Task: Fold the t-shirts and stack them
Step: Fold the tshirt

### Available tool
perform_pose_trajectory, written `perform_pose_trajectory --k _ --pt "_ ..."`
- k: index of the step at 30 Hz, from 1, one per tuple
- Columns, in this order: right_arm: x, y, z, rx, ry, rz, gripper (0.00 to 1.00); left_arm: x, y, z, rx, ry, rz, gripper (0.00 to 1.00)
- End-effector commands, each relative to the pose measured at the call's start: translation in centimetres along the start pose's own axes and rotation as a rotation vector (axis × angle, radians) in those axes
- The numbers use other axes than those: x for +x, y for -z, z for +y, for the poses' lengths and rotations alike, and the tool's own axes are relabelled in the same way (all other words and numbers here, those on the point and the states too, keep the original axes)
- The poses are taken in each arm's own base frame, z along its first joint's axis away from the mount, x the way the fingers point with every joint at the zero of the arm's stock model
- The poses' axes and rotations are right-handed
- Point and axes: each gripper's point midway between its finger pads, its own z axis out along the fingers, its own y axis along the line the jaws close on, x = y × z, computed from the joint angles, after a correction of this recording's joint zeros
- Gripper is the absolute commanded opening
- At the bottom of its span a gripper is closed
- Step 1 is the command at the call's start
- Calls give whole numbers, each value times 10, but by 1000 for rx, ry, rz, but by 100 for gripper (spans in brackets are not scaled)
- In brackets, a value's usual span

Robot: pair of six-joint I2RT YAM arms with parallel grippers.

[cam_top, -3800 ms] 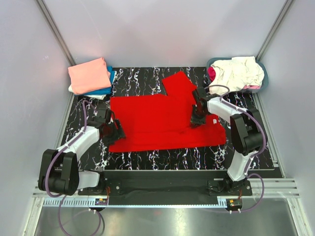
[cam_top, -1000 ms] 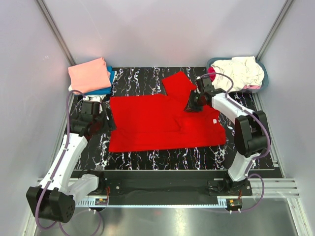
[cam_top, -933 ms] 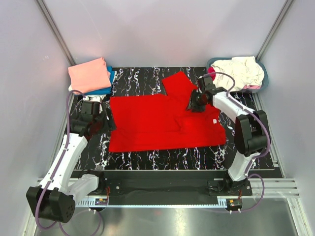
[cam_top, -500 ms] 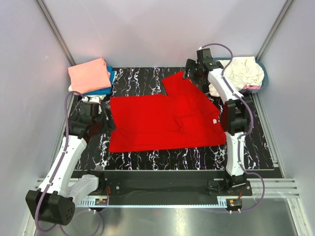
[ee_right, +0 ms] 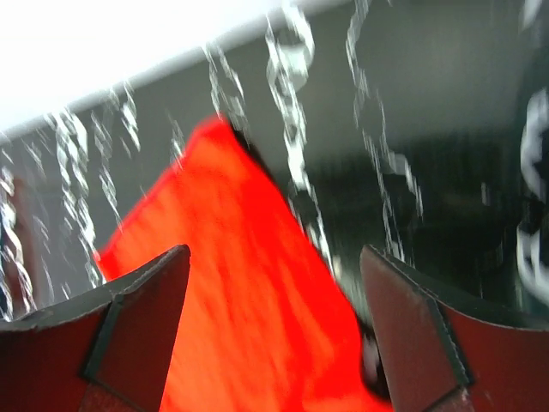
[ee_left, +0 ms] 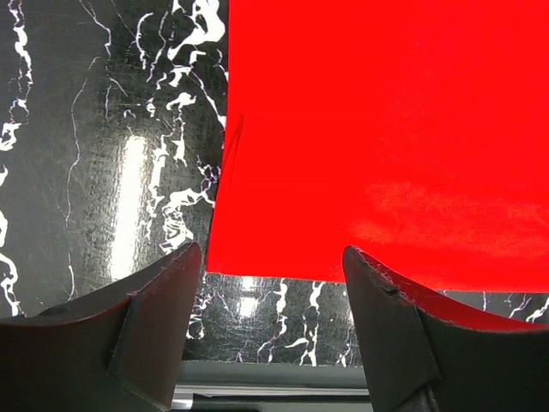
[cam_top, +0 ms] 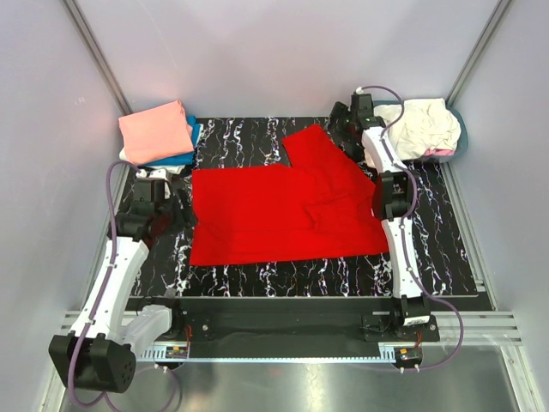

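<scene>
Nearest me, the left gripper hangs with its fingers spread and nothing in them, at the near left corner of the red t-shirt, which lies flat across the middle of the table. A second ago the right gripper hovered over the shirt's right side; it has since swung out to the tip of the far sleeve, fingers spread, gripping nothing. I'd say a sleeve fold is coming. Beyond, the salmon-pink shirt tops the finished stack far left, and the basket sits far right.
</scene>
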Motion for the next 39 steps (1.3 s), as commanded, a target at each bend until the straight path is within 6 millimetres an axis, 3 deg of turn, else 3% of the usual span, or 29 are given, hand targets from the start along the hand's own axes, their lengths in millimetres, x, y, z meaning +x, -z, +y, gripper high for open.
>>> perform_pose_trajectory --k 1,5,9,12,14,20,23,31,33,37,39 --pt "-48 -4 29 -133 -5 -167 88 -10 0 -6 48 -7 -38 72" --pt "-46 -21 21 -137 -34 -198 86 -11 2 -5 46 -2 -50 72" --pt "-26 -42 15 -166 -77 -159 83 -13 2 -2 43 8 -54 72" --pt "-23 -43 15 -182 -110 -142 81 -14 2 -2 46 14 -58 72" --pt "-16 -43 19 -203 -131 -111 79 -14 2 -1 46 16 -59 72" --pt "33 -47 51 -288 -190 48 70 -16 4 0 49 23 -70 72" --pt "31 -41 65 -297 -168 32 66 -16 5 0 49 23 -72 72" --pt "24 -41 57 -266 -155 9 50 -17 7 0 49 23 -81 72" --pt "26 -44 51 -255 -158 15 45 -17 7 0 50 22 -83 72" --pt "27 -47 45 -248 -160 14 24 -17 7 0 50 22 -83 72" --pt "26 -48 42 -245 -158 11 6 -17 7 1 46 23 -84 72"
